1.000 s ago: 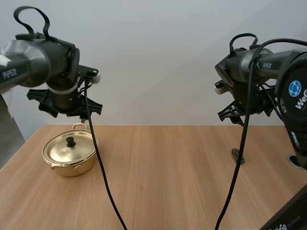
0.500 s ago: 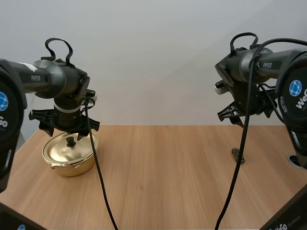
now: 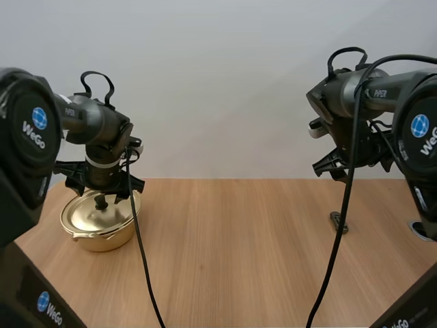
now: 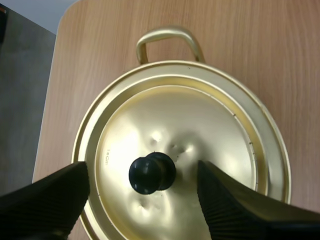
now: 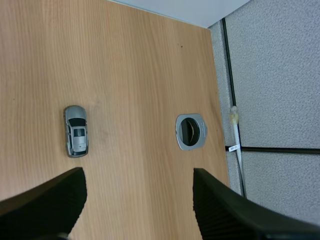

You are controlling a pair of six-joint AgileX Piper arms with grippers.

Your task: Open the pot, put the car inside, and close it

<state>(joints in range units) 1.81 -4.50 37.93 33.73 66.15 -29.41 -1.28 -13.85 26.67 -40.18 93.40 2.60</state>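
The left gripper (image 4: 141, 175) hangs released over the pot (image 3: 102, 222) at the far left of the tabletop (image 3: 239, 246), its fingers on either side of the black knob (image 4: 151, 173) and clear of it. The lid (image 4: 200, 125) is on the pot. The right gripper (image 5: 137, 182), also spread, is high above the car (image 5: 76, 131) at the right.

Gold pot (image 3: 102, 240), gold lid (image 4: 200, 120) with black knob (image 4: 151, 173), silver-grey car (image 5: 76, 131), light wood-grain table (image 5: 140, 75), grey grommet (image 5: 190, 146)
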